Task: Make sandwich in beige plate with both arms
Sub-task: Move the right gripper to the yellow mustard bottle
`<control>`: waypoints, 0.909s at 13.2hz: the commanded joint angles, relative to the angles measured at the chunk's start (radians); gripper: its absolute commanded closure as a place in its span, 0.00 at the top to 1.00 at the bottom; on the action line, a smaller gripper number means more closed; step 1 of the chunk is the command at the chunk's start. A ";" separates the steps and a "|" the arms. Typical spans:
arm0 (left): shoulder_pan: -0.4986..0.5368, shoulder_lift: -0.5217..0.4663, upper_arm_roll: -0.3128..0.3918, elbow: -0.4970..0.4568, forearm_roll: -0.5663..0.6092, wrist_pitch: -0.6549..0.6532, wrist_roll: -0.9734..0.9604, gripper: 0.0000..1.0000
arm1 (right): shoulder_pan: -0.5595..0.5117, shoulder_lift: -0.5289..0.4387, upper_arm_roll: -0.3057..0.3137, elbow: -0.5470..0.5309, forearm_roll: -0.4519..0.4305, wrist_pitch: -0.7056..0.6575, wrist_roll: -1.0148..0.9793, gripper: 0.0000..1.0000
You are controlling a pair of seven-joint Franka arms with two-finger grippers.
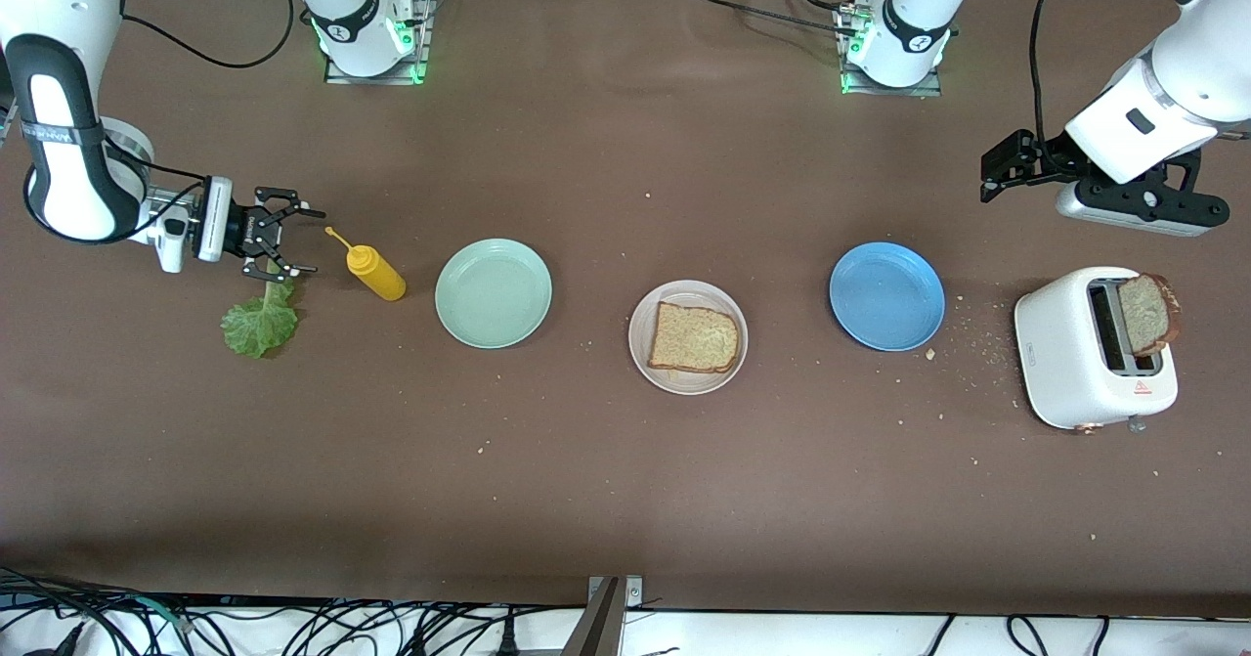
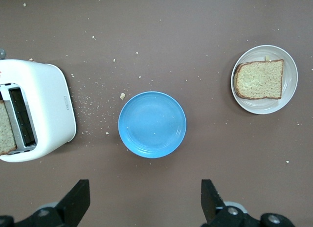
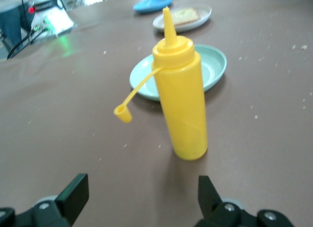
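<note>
At the front view's left edge, the right gripper hangs spread open above the lettuce leaf. At center, one bread slice lies on the beige plate. Upper right, the left gripper is open above the table; below it, another slice stands in the toaster.

A robotics lab, not a kitchen: two large white robot arms rise from bolted white bases with green lights along one edge of a bare brown table, and loose black cables tangle at the facing edge. A white plastic toaster and scattered breadcrumbs are staged props.
</note>
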 commanded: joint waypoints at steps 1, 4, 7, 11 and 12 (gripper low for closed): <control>-0.008 0.014 0.007 0.029 -0.013 -0.014 -0.001 1.00 | -0.014 0.104 0.005 0.059 0.110 -0.098 -0.084 0.99; -0.008 0.014 0.007 0.029 -0.013 -0.014 -0.001 1.00 | -0.010 0.117 0.023 0.063 0.148 -0.109 -0.084 0.99; -0.008 0.014 0.007 0.029 -0.013 -0.014 -0.001 1.00 | -0.005 0.145 0.057 0.065 0.226 -0.129 -0.084 0.99; -0.009 0.014 0.007 0.031 -0.013 -0.014 -0.001 1.00 | -0.002 0.148 0.080 0.070 0.254 -0.124 -0.075 0.99; -0.008 0.014 0.007 0.029 -0.013 -0.014 -0.001 1.00 | -0.002 0.148 0.091 0.070 0.256 -0.118 -0.073 0.99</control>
